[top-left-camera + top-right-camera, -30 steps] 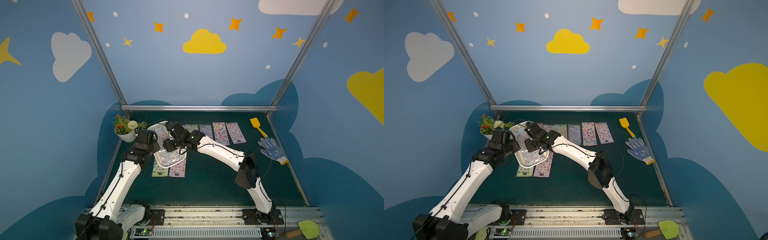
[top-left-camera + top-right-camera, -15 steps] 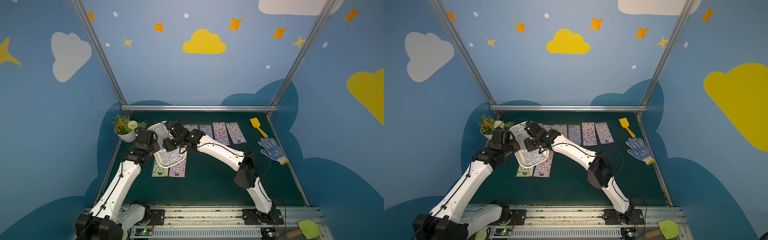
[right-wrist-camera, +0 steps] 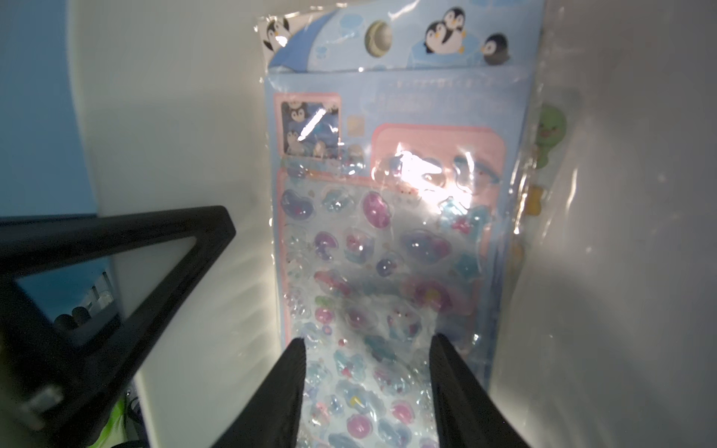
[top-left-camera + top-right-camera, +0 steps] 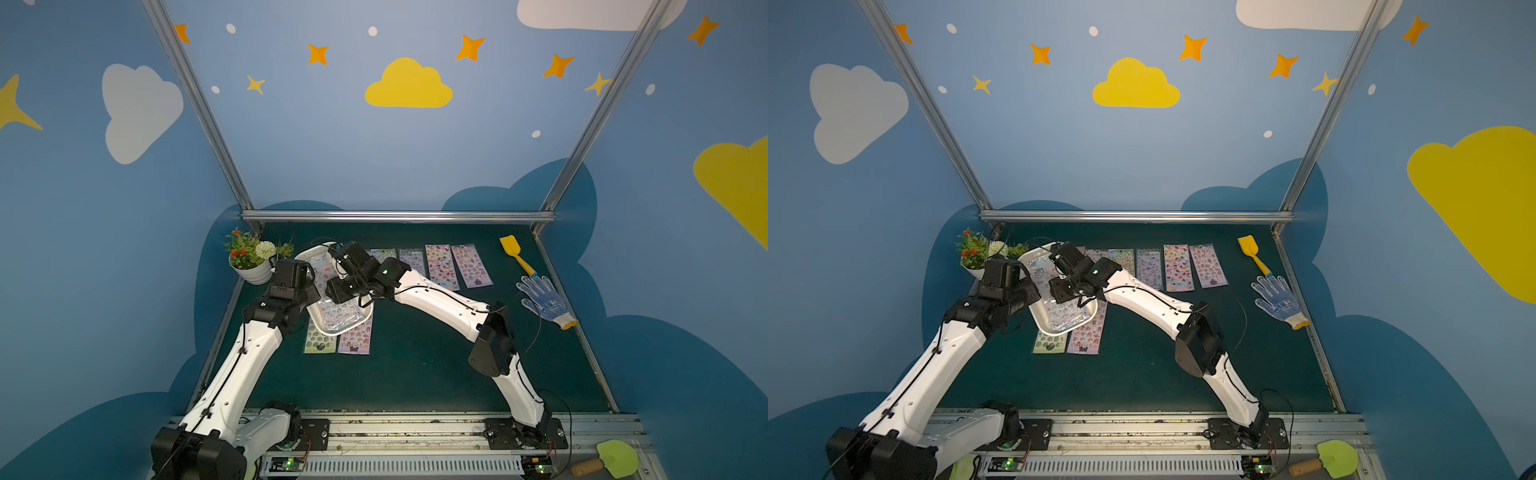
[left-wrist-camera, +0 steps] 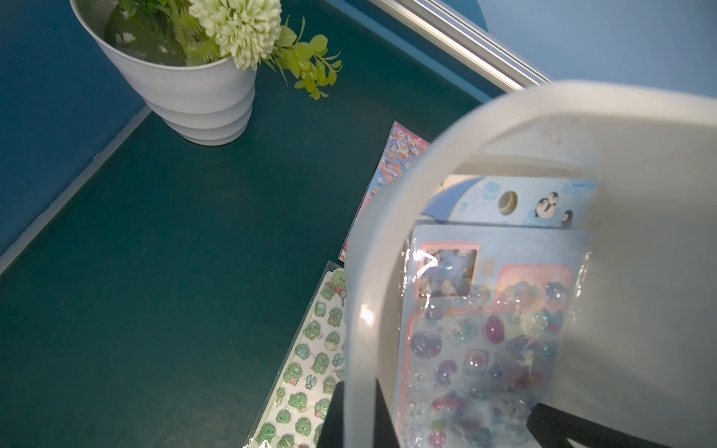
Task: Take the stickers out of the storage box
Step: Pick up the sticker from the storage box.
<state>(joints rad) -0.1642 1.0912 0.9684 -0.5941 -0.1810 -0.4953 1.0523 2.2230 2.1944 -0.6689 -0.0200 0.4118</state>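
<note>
Right end effector over stickers in storage box

The storage box was smooth, translucent plastic with a soft sheen. The stickers inside it were puffy and glossy under crinkled clear film. Beside the box, the table was matt and even, the flower pot matt ribbed plastic, the rail brushed metal.

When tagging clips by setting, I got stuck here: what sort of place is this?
Probably a staged robot test booth: blue walls with painted clouds and stars, aluminium frame posts, and two arms bolted to a rail beside a green mat.
</note>
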